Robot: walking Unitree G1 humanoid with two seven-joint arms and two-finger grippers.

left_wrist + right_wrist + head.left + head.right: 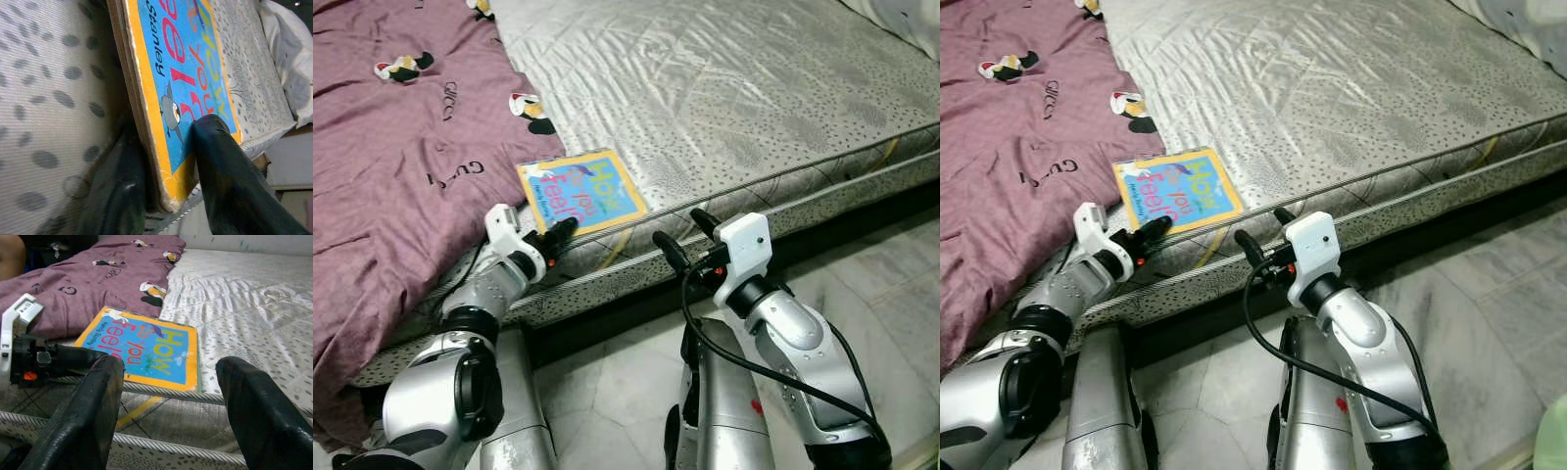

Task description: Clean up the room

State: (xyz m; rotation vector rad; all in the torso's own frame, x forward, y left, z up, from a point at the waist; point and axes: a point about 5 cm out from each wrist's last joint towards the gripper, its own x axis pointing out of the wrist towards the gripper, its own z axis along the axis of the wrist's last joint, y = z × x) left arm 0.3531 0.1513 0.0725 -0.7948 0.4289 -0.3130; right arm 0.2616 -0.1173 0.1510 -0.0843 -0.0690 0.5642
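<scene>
Left gripper [563, 229] seemingly clamps the book's [579, 189] corner on mattress [754, 88].

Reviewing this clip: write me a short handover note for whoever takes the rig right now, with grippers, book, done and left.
Left gripper: closed on the near corner of the picture book, one finger on the cover, one beneath.
Right gripper: open, holding nothing, at the mattress edge beside the book.
The book lies flat at the mattress edge, next to the purple blanket.
Done: the book is gripped.
Left: lift it off the bed and put it away; nothing in view shows where it goes.
</scene>
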